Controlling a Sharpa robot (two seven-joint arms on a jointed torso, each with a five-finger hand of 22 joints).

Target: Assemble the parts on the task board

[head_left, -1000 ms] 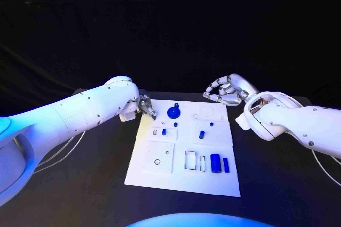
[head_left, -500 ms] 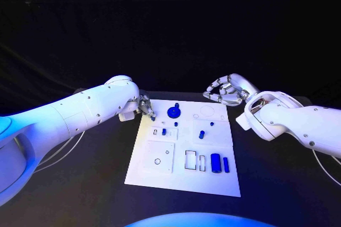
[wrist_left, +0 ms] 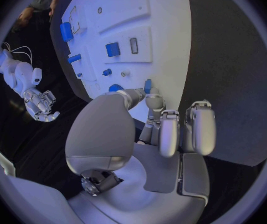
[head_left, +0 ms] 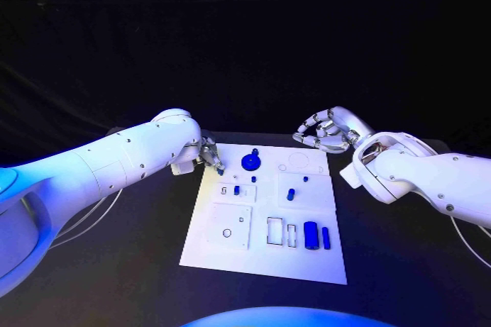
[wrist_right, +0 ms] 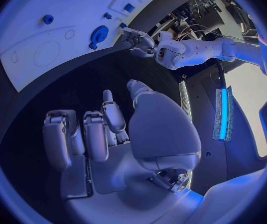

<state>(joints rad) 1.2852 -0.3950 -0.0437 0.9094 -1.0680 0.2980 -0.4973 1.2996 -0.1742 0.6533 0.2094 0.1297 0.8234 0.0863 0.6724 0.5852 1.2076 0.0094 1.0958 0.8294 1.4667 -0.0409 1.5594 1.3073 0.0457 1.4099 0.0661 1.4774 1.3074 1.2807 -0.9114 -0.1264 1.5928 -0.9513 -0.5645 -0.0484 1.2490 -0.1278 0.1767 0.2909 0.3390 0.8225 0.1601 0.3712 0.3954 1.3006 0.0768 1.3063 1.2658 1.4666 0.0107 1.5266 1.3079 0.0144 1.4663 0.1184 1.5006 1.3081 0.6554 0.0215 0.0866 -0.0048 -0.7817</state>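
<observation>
A black table point(head_left: 123, 270) under a dark backdrop carries the white task board point(head_left: 230, 245) at centre frame; no writing is legible. The left hand point(head_left: 210, 157) pinches a small blue part point(wrist_left: 148, 86) at the board's upper-left corner. The right hand point(head_left: 319, 134), fingers curled, holds nothing at upper right.

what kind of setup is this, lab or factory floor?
Likely a lab test bench: a white task board with small blue parts on a black table, dark backdrop, and cabling and equipment behind the left hand.

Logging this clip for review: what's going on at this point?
The left hand is at the far left corner of the task board, pinching a small blue part at its fingertips. The right hand hovers off the board's far right corner, fingers curled, holding nothing. Other blue parts lie on the board.
</observation>
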